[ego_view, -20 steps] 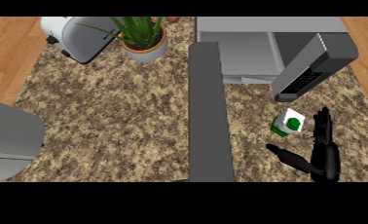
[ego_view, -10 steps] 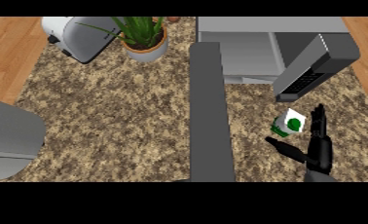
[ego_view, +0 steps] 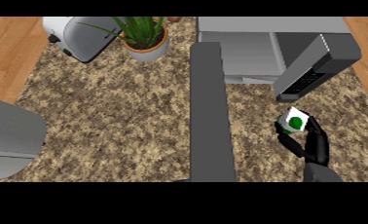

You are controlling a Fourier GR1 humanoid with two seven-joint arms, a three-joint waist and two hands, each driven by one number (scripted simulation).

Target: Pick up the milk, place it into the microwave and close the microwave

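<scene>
Right hand closes in on the milk, just in front of the open microwave.

The milk [ego_view: 295, 121] stands on the surface at the right, just near of the microwave door [ego_view: 314, 67], which hangs open. The right hand [ego_view: 310, 146] comes up from the near edge, and the milk sits at its far end, between thumb and fingers. The fingers curl round the carton, so the hand looks like it is holding it. The carton leans a bit, its top pointing far and right, toward the door. The open microwave [ego_view: 248, 52] lies far and a little left of the milk. The left hand does not show. Half a second ago the fingers stood wider and lower; now they wrap closer round the milk.
</scene>
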